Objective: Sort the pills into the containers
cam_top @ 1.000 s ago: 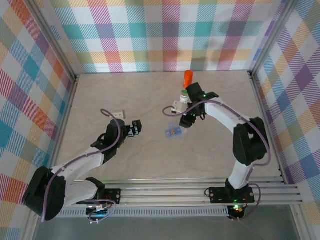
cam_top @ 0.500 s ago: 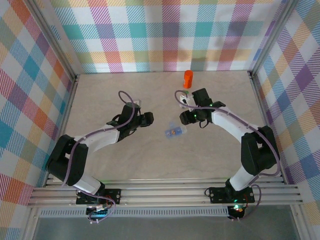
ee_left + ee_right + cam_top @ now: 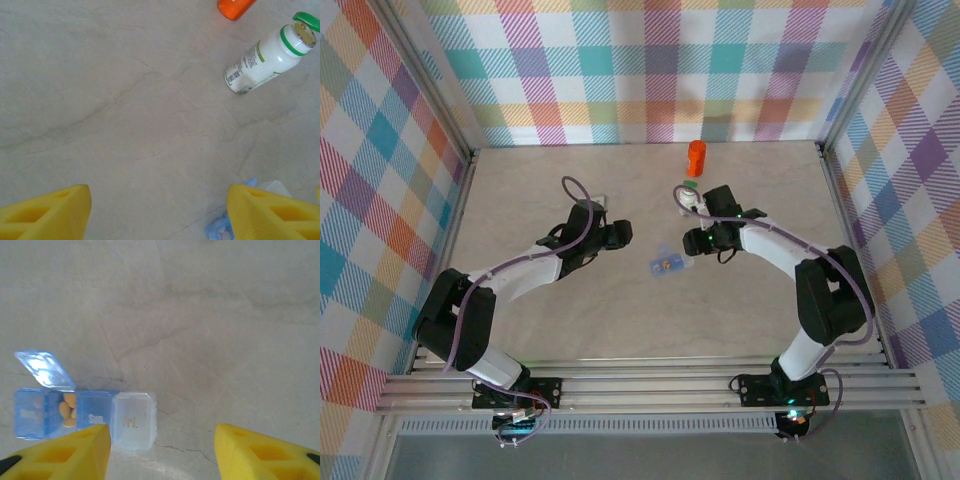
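A flat blue translucent box lies mid-table. In the right wrist view the box has one lid up over orange pills and a clear end cell marked "Fri." Just right of the box, my right gripper stands open. Its yellow fingers straddle the clear end without touching it. My left gripper is open to the left of the box, with bare table between its fingers. Behind stand the whitish bottle with green cap and the orange bottle.
Checked walls close the table on three sides. A metal rail runs along the near edge. The beige tabletop stretches left of the arms. The whitish bottle stands just behind the right arm's wrist.
My left arm has swung from the left side toward the centre, stopping near the box. My right gripper has turned but shifted only a little, staying near the box.
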`<state>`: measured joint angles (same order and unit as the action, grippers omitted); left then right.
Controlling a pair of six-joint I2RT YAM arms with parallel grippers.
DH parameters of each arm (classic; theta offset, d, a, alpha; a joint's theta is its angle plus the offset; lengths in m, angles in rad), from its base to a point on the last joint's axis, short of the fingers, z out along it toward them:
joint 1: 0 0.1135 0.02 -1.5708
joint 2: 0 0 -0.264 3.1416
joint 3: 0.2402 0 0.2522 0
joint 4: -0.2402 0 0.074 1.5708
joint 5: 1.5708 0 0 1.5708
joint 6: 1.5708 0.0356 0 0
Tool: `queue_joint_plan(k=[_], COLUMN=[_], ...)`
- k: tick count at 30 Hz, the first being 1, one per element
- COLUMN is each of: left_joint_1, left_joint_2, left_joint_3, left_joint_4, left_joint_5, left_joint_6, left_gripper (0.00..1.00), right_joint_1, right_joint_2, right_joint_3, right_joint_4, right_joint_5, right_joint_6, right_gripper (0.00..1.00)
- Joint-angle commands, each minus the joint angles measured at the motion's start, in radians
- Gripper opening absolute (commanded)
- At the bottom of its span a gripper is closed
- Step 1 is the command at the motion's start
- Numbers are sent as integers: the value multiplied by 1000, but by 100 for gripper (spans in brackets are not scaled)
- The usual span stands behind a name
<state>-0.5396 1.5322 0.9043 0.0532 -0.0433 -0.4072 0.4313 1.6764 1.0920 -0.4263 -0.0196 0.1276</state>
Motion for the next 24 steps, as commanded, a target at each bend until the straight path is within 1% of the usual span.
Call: queue_joint_plan(k=[1, 7, 9, 13, 16, 20, 24], left_joint_1=[-14, -23, -25, -28, -28, -28, -28], left_joint_2=[13, 14, 11, -3, 5, 60, 142], left_joint_3=[35, 41, 44, 51, 72, 154, 262], left_joint_4=[-12, -12, -17, -29, -28, -39, -35], left_joint_5=[-22, -27, -27, -35, -35, -23, -2], left_joint_6=[4, 6, 10, 25, 39, 58, 77], left_gripper=[72, 71, 71, 71, 71, 71, 71], right_joint_1=[21, 23, 26, 24, 21, -8, -62], right_joint_2=[51, 179, 195, 109, 42, -7, -11], right_joint_3=[-5, 29, 38, 18, 36, 74, 106], right_joint_4=[8, -30, -39, -13, -20, -18, 13], right_joint_5=[-3, 73, 59, 24, 1, -13, 5], right_joint_6=[39, 61, 59, 79, 85, 92, 102], right_gripper=[56, 52, 51, 51, 51, 52, 52])
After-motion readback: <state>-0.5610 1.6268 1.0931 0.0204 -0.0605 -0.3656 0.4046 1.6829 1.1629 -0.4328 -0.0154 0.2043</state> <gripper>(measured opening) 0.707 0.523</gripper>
